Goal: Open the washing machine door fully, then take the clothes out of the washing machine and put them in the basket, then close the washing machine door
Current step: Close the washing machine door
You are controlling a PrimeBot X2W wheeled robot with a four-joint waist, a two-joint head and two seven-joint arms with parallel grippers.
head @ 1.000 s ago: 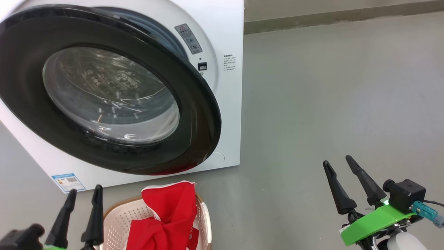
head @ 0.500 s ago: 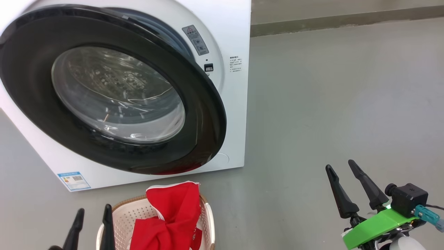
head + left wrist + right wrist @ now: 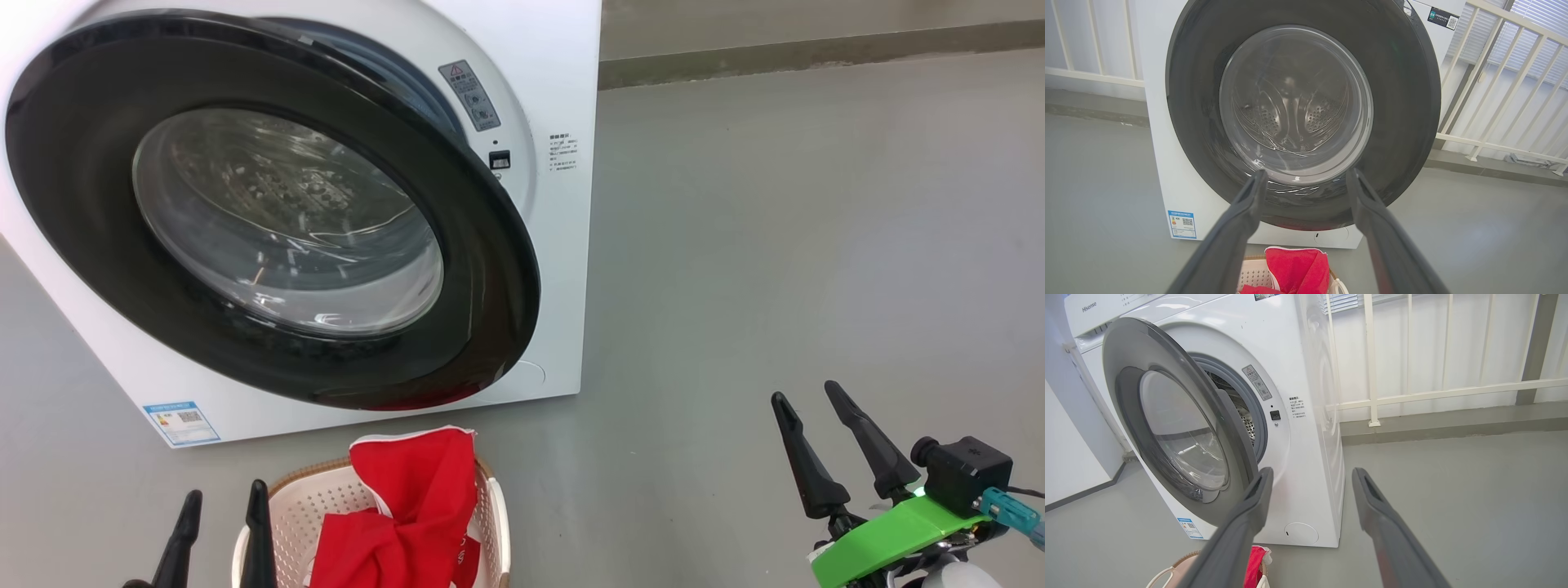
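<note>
The glossy black washing machine door hangs ajar on the white washing machine; red clothes fill the cream basket just below.

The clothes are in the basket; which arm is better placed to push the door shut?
Probably right: the left claw, open, faces the door squarely, but the right claw is on the side of its free edge.

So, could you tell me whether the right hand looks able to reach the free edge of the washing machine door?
Probably yes. The right hand is open and empty, with bare grey floor between it and the free edge of the glossy black round door; the cream perforated basket sits further left.
</note>
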